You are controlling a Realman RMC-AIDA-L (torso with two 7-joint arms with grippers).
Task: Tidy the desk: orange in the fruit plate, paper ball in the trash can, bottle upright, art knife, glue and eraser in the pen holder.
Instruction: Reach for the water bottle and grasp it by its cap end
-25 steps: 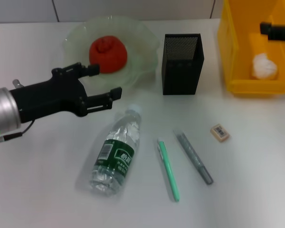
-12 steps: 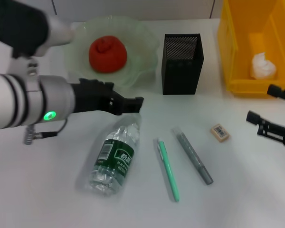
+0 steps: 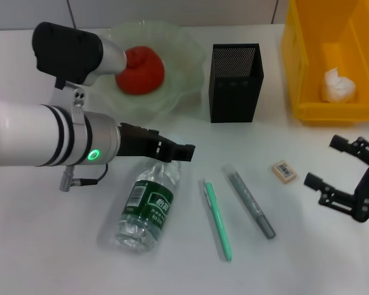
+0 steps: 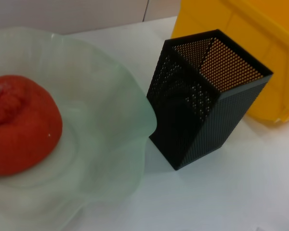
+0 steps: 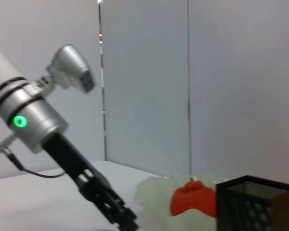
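Note:
The orange point(image 3: 140, 69) lies in the pale-green fruit plate point(image 3: 186, 67); both also show in the left wrist view, orange point(image 4: 19, 130) and plate point(image 4: 111, 110). The paper ball point(image 3: 338, 85) lies in the yellow trash can point(image 3: 304, 61). The bottle point(image 3: 149, 206) lies on its side, with its cap end hidden under my left gripper point(image 3: 175, 150), which hovers just above it. The beige eraser point(image 3: 284, 171) lies right of the black pen holder point(image 3: 235, 83). My right gripper point(image 3: 328, 162) is open and empty, just right of the eraser.
A green pen-shaped art knife point(image 3: 218, 220) and a grey glue stick point(image 3: 252, 203) lie side by side between the bottle and the eraser. The left arm's white forearm point(image 3: 31, 135) reaches in across the left of the desk.
My left gripper has swung right from beside the plate to over the bottle's cap end. My right gripper has come down from above the trash can to beside the eraser.

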